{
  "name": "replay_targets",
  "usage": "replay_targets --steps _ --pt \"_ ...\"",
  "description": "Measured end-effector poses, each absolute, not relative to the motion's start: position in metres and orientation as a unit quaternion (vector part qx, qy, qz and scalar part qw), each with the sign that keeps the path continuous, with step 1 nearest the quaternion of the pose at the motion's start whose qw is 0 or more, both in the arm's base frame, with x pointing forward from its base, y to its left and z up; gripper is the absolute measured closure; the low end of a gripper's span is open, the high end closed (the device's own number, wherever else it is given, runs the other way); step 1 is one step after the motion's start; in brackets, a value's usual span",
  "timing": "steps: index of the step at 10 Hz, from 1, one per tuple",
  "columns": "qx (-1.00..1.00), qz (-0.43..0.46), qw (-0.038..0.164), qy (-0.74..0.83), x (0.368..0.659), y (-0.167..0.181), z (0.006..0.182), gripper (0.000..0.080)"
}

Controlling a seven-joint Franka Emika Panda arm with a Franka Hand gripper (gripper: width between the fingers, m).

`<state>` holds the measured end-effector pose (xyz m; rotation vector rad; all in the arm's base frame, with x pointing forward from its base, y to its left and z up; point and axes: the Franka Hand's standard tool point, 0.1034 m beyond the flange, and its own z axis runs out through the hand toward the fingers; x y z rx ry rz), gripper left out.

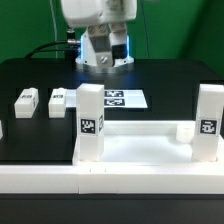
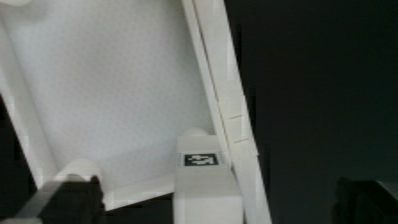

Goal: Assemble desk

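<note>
Tabletop (image 1: 135,150) lay at front of bench (image 1: 30,70). First leg (image 1: 90,120) and second leg (image 1: 208,122) stood upright in corners, apparently fitted. Third leg (image 1: 25,100) and fourth leg (image 1: 57,103) lay loose, unfitted. Roughly halfway. Claw (image 1: 106,60) released, empty, raised clear.

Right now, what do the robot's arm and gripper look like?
The arm is glossy white with smooth, rounded housings. The gripper below it has grey metal fingers with black pads. Any markings are too small to read.
</note>
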<state>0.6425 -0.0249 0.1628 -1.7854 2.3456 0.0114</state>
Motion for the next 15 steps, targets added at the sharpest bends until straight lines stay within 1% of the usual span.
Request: replay_targets --steps 3,4,5,7,8,9,13,14,15 --pt "-0.605 0.004 0.096 0.790 0.642 -0.024 0.161 0.0150" --pt "-0.609 0.006 0.096 0.788 0.642 -0.020 0.161 0.0150" --pt "-0.622 0.011 0.093 0.777 0.637 -0.004 0.156 0.0150" --pt "-0.638 0.018 0.081 0.766 0.616 0.026 0.132 0.0150" --pt "-0.644 0.020 0.075 0.761 0.609 0.034 0.125 0.0150" --pt "-0.644 0.019 0.077 0.761 0.611 0.032 0.127 0.0150" --pt "-0.654 0.016 0.077 0.752 0.610 0.033 0.124 0.0150" --pt "-0.674 0.014 0.077 0.735 0.591 0.032 0.112 0.0150" --pt "-0.682 0.024 0.070 0.727 0.567 0.031 0.099 0.0150"
